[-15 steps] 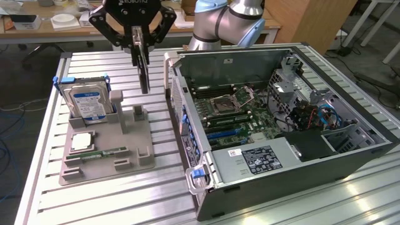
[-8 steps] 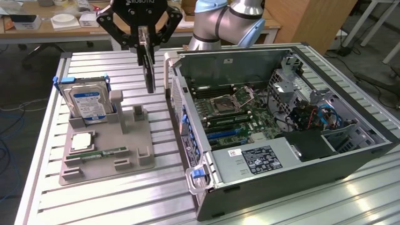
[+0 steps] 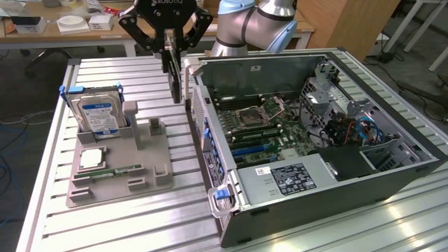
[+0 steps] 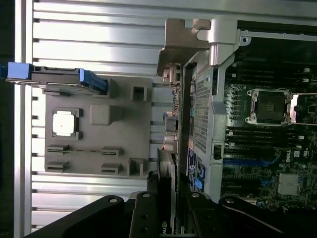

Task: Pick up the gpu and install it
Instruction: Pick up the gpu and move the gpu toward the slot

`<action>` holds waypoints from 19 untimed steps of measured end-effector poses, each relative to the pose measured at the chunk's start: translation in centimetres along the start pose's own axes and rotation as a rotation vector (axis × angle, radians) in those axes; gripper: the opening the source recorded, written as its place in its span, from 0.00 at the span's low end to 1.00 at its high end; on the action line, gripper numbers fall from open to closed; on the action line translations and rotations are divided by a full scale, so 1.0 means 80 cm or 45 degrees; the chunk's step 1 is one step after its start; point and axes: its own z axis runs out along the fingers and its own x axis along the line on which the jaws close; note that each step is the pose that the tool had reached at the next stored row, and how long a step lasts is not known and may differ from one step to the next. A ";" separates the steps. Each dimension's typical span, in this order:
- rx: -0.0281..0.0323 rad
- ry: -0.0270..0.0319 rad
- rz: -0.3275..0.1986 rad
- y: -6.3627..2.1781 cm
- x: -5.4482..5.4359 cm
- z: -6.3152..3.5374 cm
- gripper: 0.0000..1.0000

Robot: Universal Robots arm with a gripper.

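My end effector (image 3: 169, 46) grips the graphics card (image 3: 174, 79) by its top edge, and I fear it could clip the case (image 3: 199, 111) wall and twist loose.

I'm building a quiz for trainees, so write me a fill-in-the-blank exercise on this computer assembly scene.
The gripper is ____ on the graphics card.
The graphics card hangs ____ the computer case, beside its outer wall.
The hard drive stands ____ in the grey holder.
Missing words: shut; outside; upright.
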 end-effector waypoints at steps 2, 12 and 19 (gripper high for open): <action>0.0000 -0.0001 0.000 0.000 -0.004 0.000 0.26; -0.0001 -0.0001 0.000 -0.001 -0.023 0.000 0.26; 0.0000 0.0000 0.000 -0.001 -0.036 0.001 0.26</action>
